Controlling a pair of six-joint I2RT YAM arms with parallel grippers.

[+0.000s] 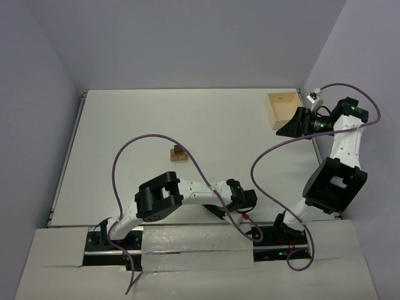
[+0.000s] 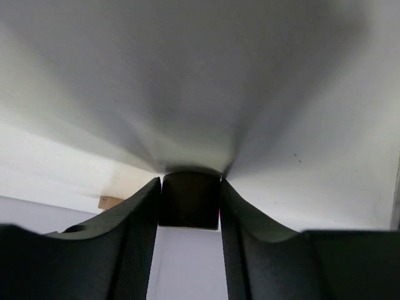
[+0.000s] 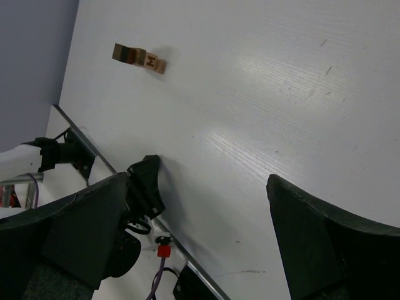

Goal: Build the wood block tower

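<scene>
One pale box [image 1: 281,107] sits beside the wide-open right pincer [image 3: 200,194]; left pincer [image 2: 189,187] clamps a dark block [image 2: 189,205], tower [image 1: 179,153] well apart.

We read one mark, a dark letter M [image 3: 150,60], tilted with its block, on a pale face of the wood block tower [image 3: 139,57], right wrist view

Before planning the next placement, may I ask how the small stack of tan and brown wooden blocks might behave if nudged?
The small stack of tan and brown wooden blocks shows separate pieces, so a nudge would probably scatter it. Tiny and rigid, it likely slides easily on the smooth white table.
</scene>
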